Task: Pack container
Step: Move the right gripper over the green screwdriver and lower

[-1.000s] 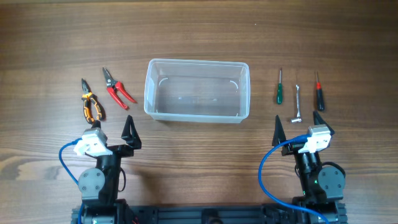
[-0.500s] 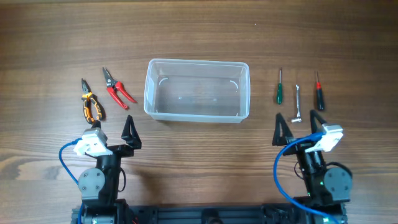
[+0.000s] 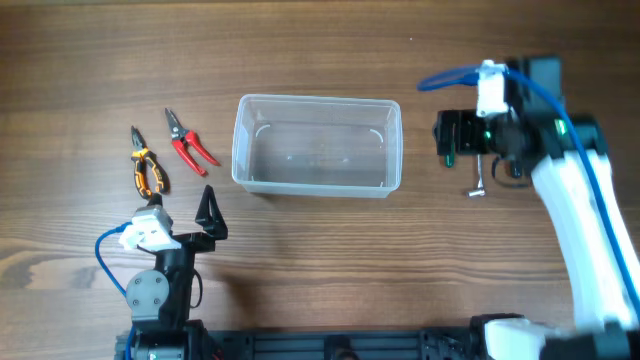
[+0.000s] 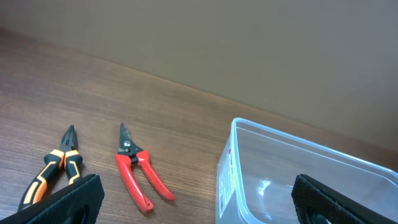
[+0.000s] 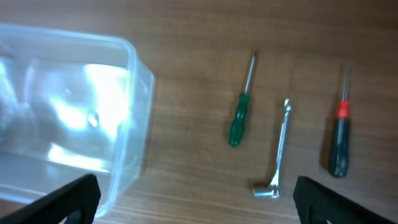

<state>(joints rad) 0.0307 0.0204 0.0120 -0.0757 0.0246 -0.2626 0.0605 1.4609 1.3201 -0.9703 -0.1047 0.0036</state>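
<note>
Fingers point(image 5: 73, 199) of the right gripper point(image 3: 450, 140) are spread wide and empty, hovering over the green screwdriver point(image 5: 239, 118) just right of the container point(image 3: 318, 188), which sits empty on the counter point(image 3: 320, 260). Left gripper point(image 4: 199, 205) hangs open too, near the container's left front corner. First pick is still to come; next, lower squarely astride the screwdriver's handle and close.

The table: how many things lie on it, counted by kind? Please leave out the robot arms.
Pliers: 2 (orange-and-black pliers, red-handled pliers)
Screwdrivers: 2 (green screwdriver, black-and-red screwdriver)
Wrench: 1 (metal wrench)
Container: 1 (clear container)
Total: 6
</note>
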